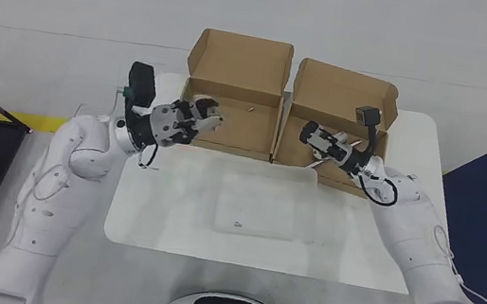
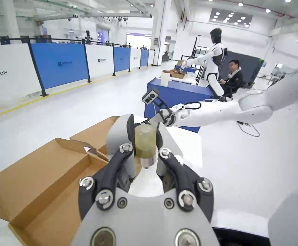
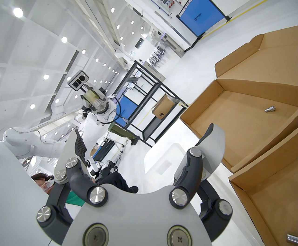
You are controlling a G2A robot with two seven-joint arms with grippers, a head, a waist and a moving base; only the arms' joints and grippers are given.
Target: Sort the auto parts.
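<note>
Cylinder (image 2: 144,142), pale yellowish with a short metal end, clamped between the two fingers of the left hand (image 2: 145,127), lying lengthwise along them with the metal end toward the wrist. Held in the air off the table (image 1: 165,226), above the left part of the left cardboard box (image 1: 238,127), near that box's front corner. Seen from the right wrist as well, far off, in the same grip.

Right hand (image 3: 145,137) spread wide, with nothing between its fingers and the ribbed pads (image 3: 80,142) facing each other well apart. Hangs over the front left part of the right cardboard box (image 1: 339,91), close to the wall next to the left box.

Both boxes open, lids folded back, set side by side at the far edge of the white table. On the floor of the left box, one small metal bolt (image 3: 270,108), lying alone, right of the middle and toward the back. In the right box, a bit of a metal part (image 3: 292,238) at the picture's edge, too cut off to name.

Nearer the robot, about the middle of the table, a flat clear tray (image 1: 259,203) with a small dark speck (image 1: 237,224) on it, too small to make out. Well apart from both hands but close to the boxes.
</note>
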